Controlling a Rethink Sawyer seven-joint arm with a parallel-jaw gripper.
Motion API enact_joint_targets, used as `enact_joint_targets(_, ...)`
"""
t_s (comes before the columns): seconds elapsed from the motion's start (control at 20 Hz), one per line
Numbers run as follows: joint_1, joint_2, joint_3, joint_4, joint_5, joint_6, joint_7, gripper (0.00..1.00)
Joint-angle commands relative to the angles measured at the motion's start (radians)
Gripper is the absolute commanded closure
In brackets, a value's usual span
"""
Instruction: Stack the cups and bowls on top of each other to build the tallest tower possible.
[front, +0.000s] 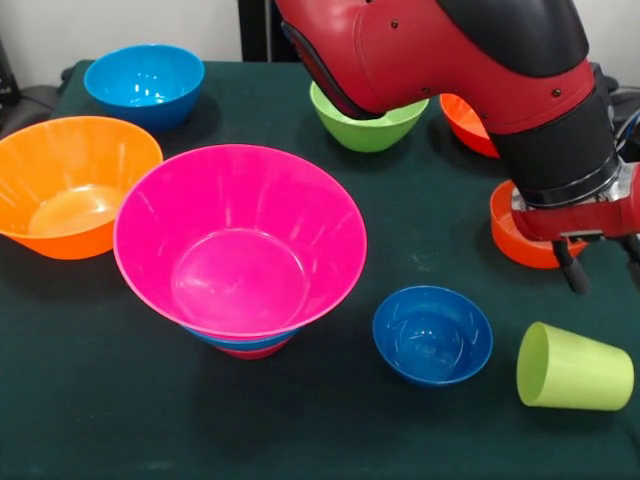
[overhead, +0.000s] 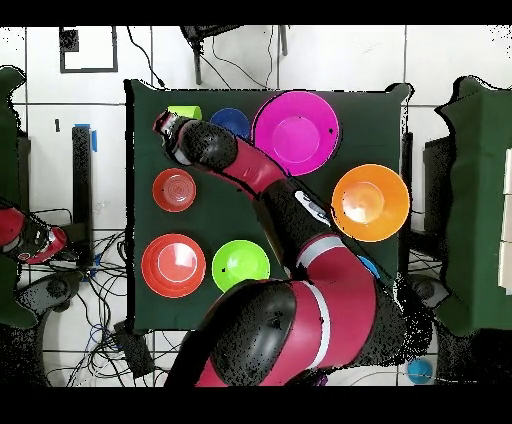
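Observation:
The large pink bowl sits upright on a blue bowl, with a crimson piece showing beneath; the pink bowl also shows in the overhead view. The lime-green cup lies on its side at the front right, mouth towards the small blue bowl. My gripper hangs above and behind the cup, in front of a red-orange bowl. Its fingers stand apart and hold nothing. In the overhead view the gripper is beside the cup.
A large orange bowl sits at the left, a medium blue bowl at the far left, a green bowl and another red-orange bowl at the far side under the arm. The arm spans the table's right half.

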Motion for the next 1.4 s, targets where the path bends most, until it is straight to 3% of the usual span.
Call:
enact_joint_targets(0.05,0.037,0.027,-0.061,0.005,-0.076,0.001,0.056,0.0)
enact_joint_targets(0.3,0.071,0.023,-0.153,-0.028,-0.123,-0.034,0.048,0.0)
enact_joint_targets(0.8,0.112,0.006,-0.24,-0.083,-0.153,-0.014,0.068,0.0)
enact_joint_targets(1.4,0.079,0.034,-0.174,-0.175,-0.131,-0.06,0.06,0.0)
